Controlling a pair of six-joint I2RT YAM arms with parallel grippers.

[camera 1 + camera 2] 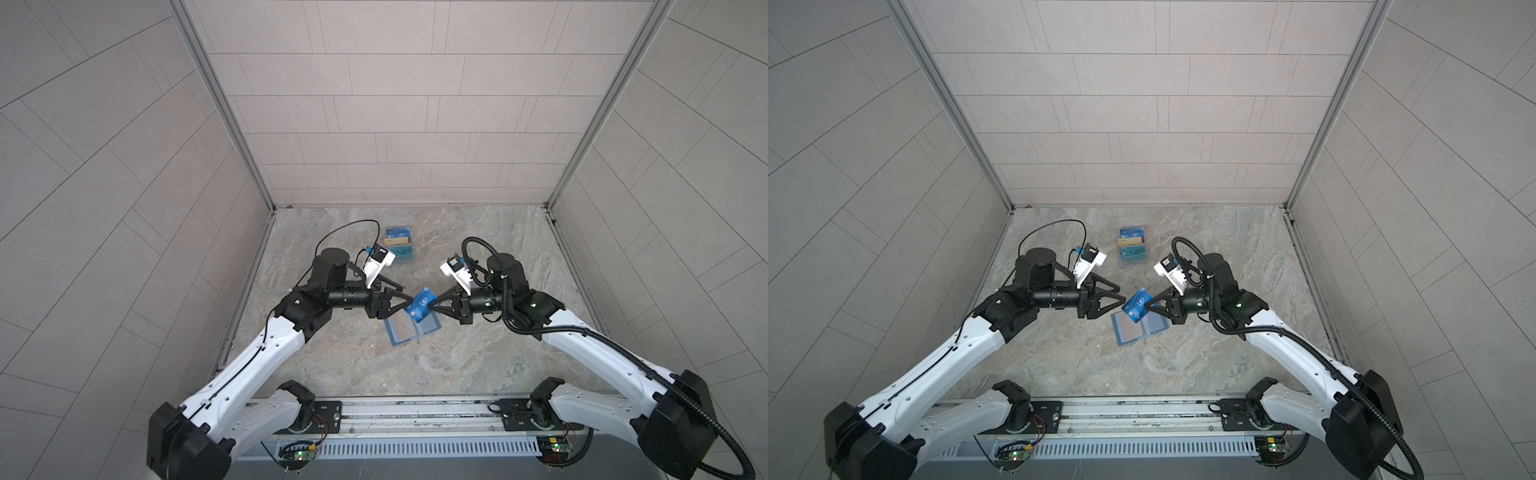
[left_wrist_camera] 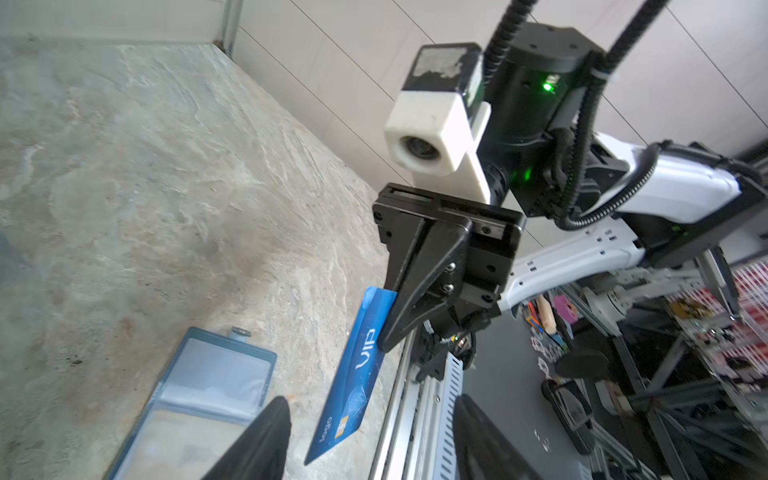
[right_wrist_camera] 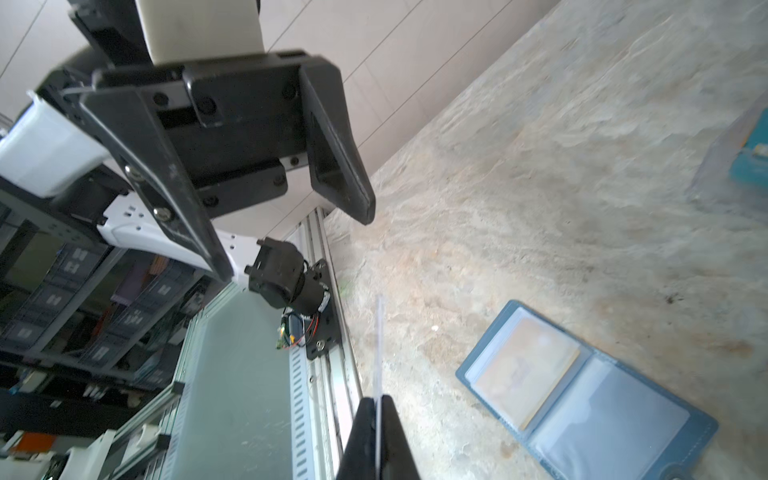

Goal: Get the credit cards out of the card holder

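The card holder (image 1: pixel 405 334) (image 1: pixel 1136 330) lies open and flat on the table, pale sleeves up, also in the left wrist view (image 2: pixel 199 395) and the right wrist view (image 3: pixel 602 415). A gold credit card (image 3: pixel 525 370) sits in one of its sleeves. A blue credit card (image 1: pixel 422 309) (image 1: pixel 1138 305) (image 2: pixel 353 374) hangs tilted just above the holder. My right gripper (image 1: pixel 432 305) (image 1: pixel 1152 302) (image 2: pixel 388 332) (image 3: pixel 378 403) is shut on one end of it. My left gripper (image 1: pixel 407 294) (image 1: pixel 1122 294) (image 2: pixel 372 400) (image 3: pixel 293 241) stands open at the card's other end, its fingers either side without touching.
A clear tiered stand (image 1: pixel 399 243) (image 1: pixel 1132 245) (image 3: pixel 744 158) showing several cards stands behind the grippers, near the left arm's wrist camera. Tiled walls enclose the marble table on three sides. A metal rail (image 1: pixel 415 409) runs along the front edge.
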